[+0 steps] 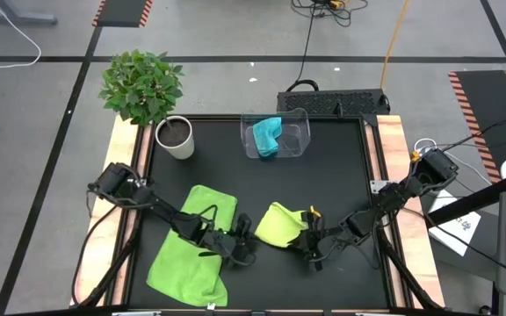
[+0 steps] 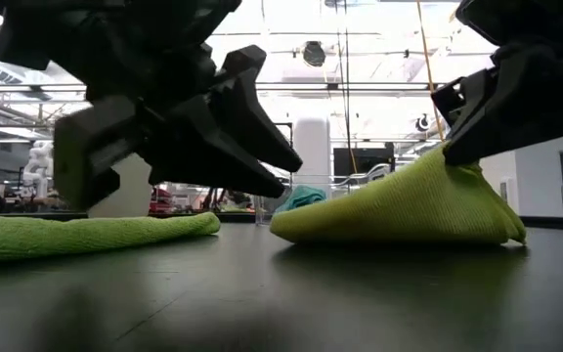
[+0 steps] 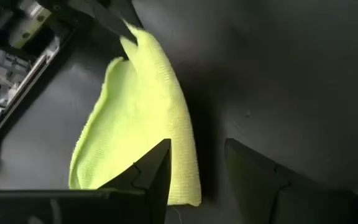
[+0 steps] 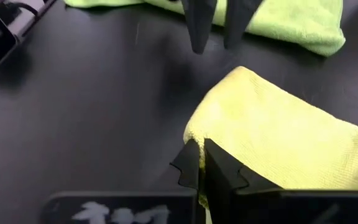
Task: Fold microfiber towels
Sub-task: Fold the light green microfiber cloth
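Closest to the low camera hangs the left pincer (image 2: 262,161), its two dark fingers apart and holding nothing, poised just above the tabletop (image 1: 341,167) in the gap between the two green cloths. From its wrist view it points at the near edge of the folded lime-green towel (image 3: 142,118), probably lined up to take that free edge for the next fold.

Opposite it, the right pincer (image 4: 201,165) is clamped together on a corner of that same towel (image 1: 281,225), pulling the corner up so the cloth rises in a tent from the tabletop while the rest lies flat. Holding it raised like this likely keeps the doubled layers together and offers an edge to the other arm.

This towel looks fuzzy, finely ribbed and already doubled over, with a rounded fold and a slightly frayed rim. Beside it, under the left arm, the second lime-green towel (image 1: 191,250) lies spread and loosely creased, one end rolled over. Well apart, at the far side, the turquoise towel (image 1: 267,136) sits bunched inside the clear plastic bin (image 1: 301,132), near a potted plant (image 1: 143,88).
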Tool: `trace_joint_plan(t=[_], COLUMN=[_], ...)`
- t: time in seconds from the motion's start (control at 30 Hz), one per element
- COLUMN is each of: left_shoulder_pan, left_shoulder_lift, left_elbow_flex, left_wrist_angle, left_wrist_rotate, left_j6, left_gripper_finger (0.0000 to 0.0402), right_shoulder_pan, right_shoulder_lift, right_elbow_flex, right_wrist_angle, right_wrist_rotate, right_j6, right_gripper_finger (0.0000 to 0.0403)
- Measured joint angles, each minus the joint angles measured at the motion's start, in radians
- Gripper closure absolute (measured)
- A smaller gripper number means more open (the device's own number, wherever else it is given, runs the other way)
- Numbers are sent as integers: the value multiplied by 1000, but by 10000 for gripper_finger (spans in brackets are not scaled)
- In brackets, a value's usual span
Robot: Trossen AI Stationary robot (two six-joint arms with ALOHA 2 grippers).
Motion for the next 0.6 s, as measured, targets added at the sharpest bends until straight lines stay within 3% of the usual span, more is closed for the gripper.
trace_joint_plan(t=[0.33, 0.6], left_shoulder_pan=[29, 54], left_shoulder_lift=[3, 36], left_elbow_flex=[0, 1], left_wrist_angle=[-8, -25], left_wrist_rotate=[-12, 52], left_j6=[-14, -79], left_gripper_finger=[249, 249], right_shoulder_pan=[0, 1], right_shoulder_lift=[0, 0], right_elbow_flex=[0, 0], right_wrist_angle=[89, 108], right_wrist_rotate=[-1, -1], right_j6=[-27, -43], right_gripper_finger=[403, 403])
